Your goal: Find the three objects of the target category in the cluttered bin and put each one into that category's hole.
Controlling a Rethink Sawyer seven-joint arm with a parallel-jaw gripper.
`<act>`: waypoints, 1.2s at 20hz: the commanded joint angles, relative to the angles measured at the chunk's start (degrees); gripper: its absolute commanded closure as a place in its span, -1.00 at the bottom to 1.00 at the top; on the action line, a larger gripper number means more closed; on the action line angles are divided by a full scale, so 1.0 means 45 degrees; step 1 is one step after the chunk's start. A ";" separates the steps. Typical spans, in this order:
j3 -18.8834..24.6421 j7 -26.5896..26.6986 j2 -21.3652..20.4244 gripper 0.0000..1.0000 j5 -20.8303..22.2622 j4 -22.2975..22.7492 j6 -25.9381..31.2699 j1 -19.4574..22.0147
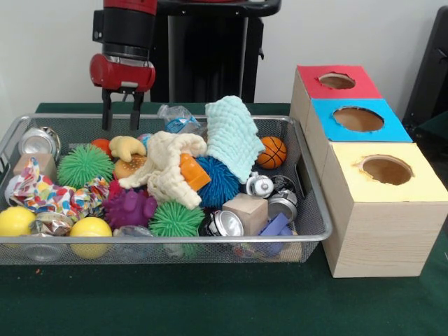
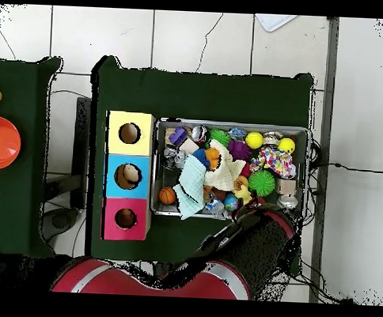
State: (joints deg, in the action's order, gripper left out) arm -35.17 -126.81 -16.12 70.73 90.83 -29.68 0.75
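Observation:
The silver mesh bin (image 1: 161, 241) is full of clutter; it also shows in the overhead view (image 2: 232, 125). My gripper (image 1: 121, 126) hangs open and empty over the bin's far left corner. A small tan-brown plush (image 1: 128, 146) lies just below and right of its tips. An orange thing (image 1: 192, 172) peeks from under a cream cloth (image 1: 164, 168); I cannot tell whether it is striped plush. A burger-shaped plush shows just below the tan-brown one. The red-topped hole (image 1: 337, 81) is in the farthest box, right of the bin. In the overhead view (image 2: 125, 218) it is left of the bin. There the gripper shows at my arm's end.
Green (image 1: 84, 164), blue (image 1: 218, 180) and purple (image 1: 131, 208) spiky balls, yellow balls (image 1: 89, 227), a small basketball (image 1: 271, 152), a mint cloth (image 1: 234, 133), a wooden block (image 1: 245, 210) and metal cans fill the bin. Blue-topped (image 1: 358, 119) and yellow-topped (image 1: 386, 170) holes sit nearer than the red one.

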 commanded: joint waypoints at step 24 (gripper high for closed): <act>0.1874 0.5473 0.0951 -1.00 -0.1195 -0.1678 -0.1490 0.0641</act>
State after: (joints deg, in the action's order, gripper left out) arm -35.15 -122.81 -13.93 70.12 89.11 -30.37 2.33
